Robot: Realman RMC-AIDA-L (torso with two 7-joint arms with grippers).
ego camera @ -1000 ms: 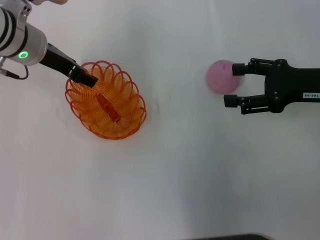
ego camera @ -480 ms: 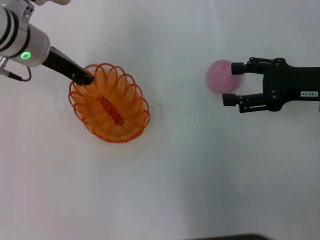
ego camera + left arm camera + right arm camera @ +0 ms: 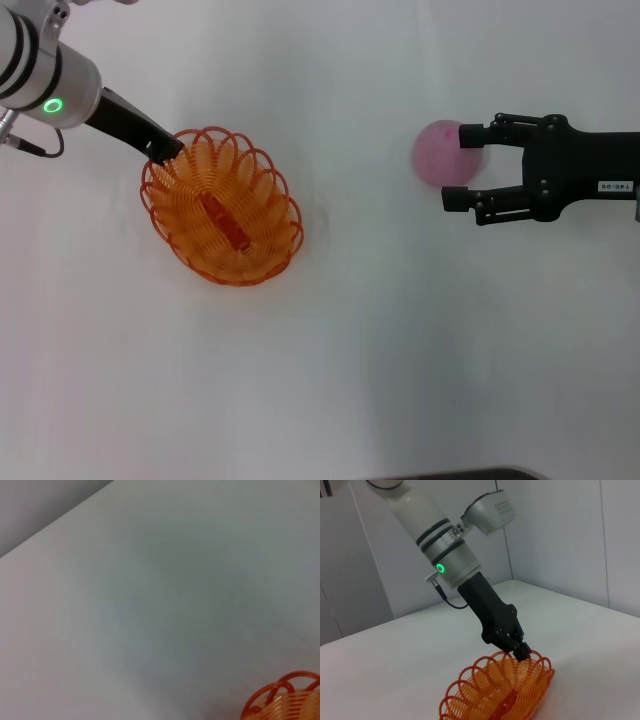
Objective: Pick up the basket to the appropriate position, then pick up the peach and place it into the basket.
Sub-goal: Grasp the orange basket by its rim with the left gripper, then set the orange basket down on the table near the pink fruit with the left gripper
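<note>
Left gripper (image 3: 168, 150) pinches the basket (image 3: 222, 205) rim near the worktop's (image 3: 330, 350) left edge; right gripper (image 3: 462, 165), spread, hovers above the peach (image 3: 437, 152).

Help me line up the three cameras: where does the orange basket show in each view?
Head view: the basket sits left of centre on the white table, the left gripper at its far-left rim.
Left wrist view: only a bit of rim in the lower right corner.
Right wrist view: bottom centre, below the left gripper.
Shared landmark: the scalloped rim.
</note>
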